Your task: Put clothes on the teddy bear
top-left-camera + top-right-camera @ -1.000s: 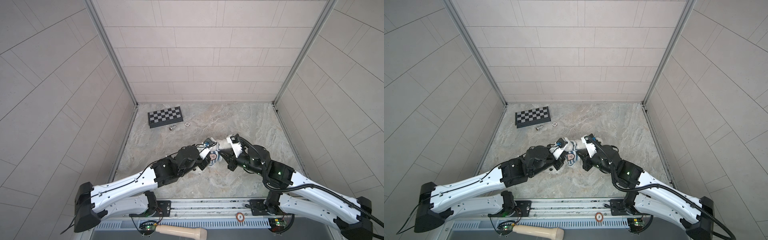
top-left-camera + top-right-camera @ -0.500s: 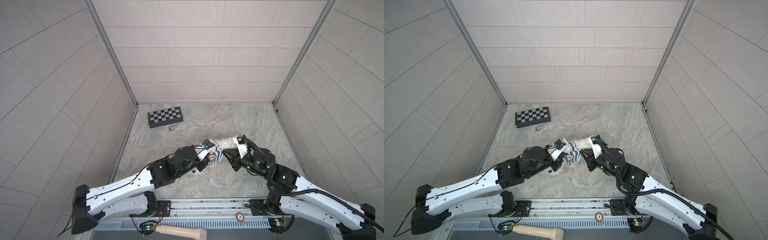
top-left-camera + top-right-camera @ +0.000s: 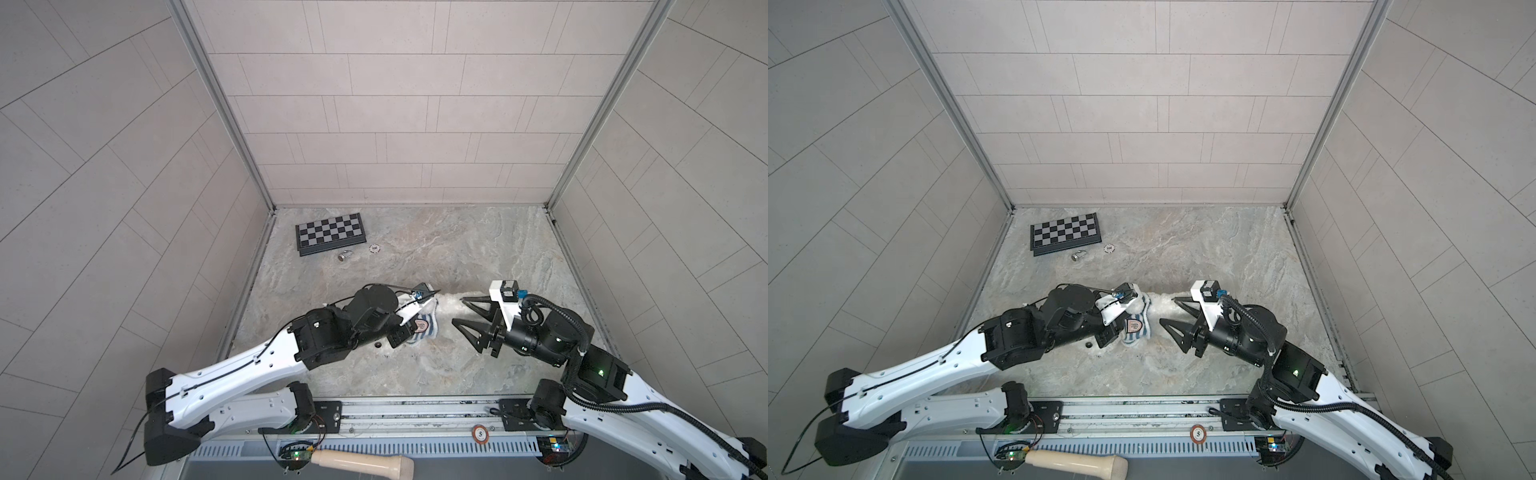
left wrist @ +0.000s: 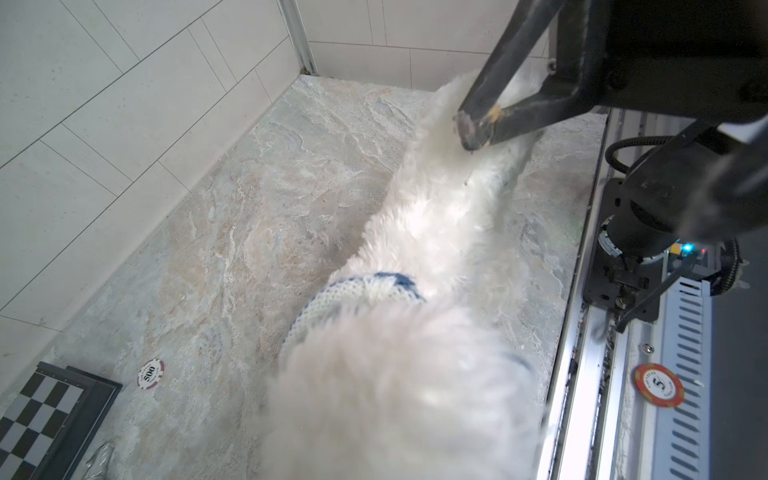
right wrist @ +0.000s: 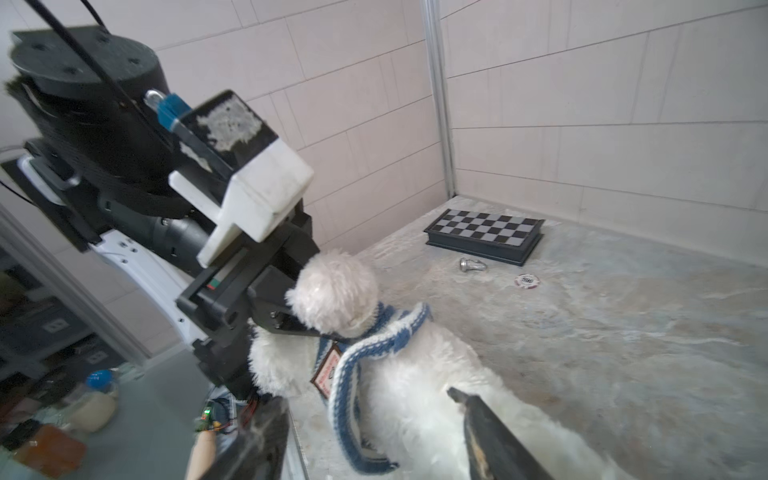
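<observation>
The fluffy white teddy bear (image 3: 446, 302) lies mid-table in both top views (image 3: 1160, 301), stretched between my two grippers. A blue-and-white striped shirt (image 5: 374, 345) sits around its neck and chest, with a small badge on it (image 3: 423, 326). My left gripper (image 3: 409, 322) is shut on the shirt at the collar, just under the bear's head (image 5: 332, 291); in the left wrist view fur hides its fingers. My right gripper (image 3: 457, 310) stands open around the bear's lower end without gripping it, one finger (image 4: 490, 116) resting against the fur.
A folded chessboard (image 3: 331, 233) lies at the back left, with a poker chip (image 3: 375, 248) and a small silvery piece (image 3: 344, 256) beside it. Another chip (image 3: 480, 434) sits on the front rail and a wooden handle (image 3: 365, 459) below it.
My right gripper pulled the shirt's edge to the right, then opened, let it go and drew back rightward. The left gripper kept its hold and hardly moved.
</observation>
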### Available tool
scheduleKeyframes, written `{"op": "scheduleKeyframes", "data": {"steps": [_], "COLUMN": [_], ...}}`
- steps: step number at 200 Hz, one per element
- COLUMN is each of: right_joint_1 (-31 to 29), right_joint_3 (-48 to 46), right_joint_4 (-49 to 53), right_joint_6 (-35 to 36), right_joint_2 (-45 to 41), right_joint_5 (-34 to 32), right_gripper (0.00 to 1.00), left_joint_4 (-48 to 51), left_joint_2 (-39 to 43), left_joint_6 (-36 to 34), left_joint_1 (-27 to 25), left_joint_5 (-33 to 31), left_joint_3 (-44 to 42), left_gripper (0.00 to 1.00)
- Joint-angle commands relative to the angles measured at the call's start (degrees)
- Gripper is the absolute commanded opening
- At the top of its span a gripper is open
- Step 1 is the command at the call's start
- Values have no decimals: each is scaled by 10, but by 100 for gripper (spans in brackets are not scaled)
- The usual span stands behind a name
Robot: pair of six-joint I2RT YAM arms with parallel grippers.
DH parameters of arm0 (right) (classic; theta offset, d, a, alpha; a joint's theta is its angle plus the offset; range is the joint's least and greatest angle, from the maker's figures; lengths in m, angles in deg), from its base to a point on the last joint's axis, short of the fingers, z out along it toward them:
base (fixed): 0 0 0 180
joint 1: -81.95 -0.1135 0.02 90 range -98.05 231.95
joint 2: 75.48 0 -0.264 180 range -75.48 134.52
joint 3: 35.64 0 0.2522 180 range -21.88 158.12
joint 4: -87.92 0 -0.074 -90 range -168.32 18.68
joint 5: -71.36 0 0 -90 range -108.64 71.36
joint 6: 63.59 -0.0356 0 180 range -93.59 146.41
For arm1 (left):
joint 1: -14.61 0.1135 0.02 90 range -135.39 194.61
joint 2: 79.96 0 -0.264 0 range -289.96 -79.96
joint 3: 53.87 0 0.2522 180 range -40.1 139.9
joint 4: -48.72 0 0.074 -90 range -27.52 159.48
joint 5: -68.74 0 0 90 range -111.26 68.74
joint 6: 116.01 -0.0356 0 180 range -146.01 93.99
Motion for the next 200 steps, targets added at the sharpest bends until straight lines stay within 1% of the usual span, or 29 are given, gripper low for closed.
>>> {"op": "scheduleKeyframes", "data": {"steps": [1, 41, 43, 69, 91, 106, 128, 145, 161, 181, 189, 200], "right_joint_1": [0, -1, -1, -9, -24, -30, -33, -42, -50, -54, -54, -54], "right_joint_3": [-12, -5, 7, 21, 6, 1, 1, 3, 12, 10, 5, 1], "right_joint_4": [-34, -94, -95, -99, -134, -158, -170, -161, -145, -140, -142, -152], "right_joint_6": [27, 44, 45, 49, 39, 32, 33, 52, 72, 86, 88, 87], "right_joint_2": [13, 75, 79, 126, 151, 165, 189, 206, 222, 228, 223, 213], "right_joint_5": [55, 95, 97, 117, 129, 132, 118, 106, 102, 109, 107, 105], "right_gripper": [81, 99, 99, 99, 99, 99, 99, 99, 94, 81, 73, 58], "left_joint_4": [92, 177, 181, 195, 190, 196, 224, 241, 244, 227, 221, 223], "left_joint_2": [4, -21, -22, -31, -32, -40, -57, -63, -63, -60, -61, -69], "left_joint_6": [-26, -36, -37, -40, -45, -54, -67, -75, -79, -77, -77, -78], "left_joint_1": [0, 0, 0, 0, 0, 0, 0, 0, 0, 1, 0, 0], "left_joint_5": [20, 79, 80, 93, 100, 119, 142, 140, 131, 127, 124, 119], "left_joint_3": [48, 104, 107, 126, 137, 149, 178, 193, 203, 209, 211, 222], "left_gripper": [0, 0, 0, 0, 0, 0, 0, 0, 0, 0, 0, 0]}}
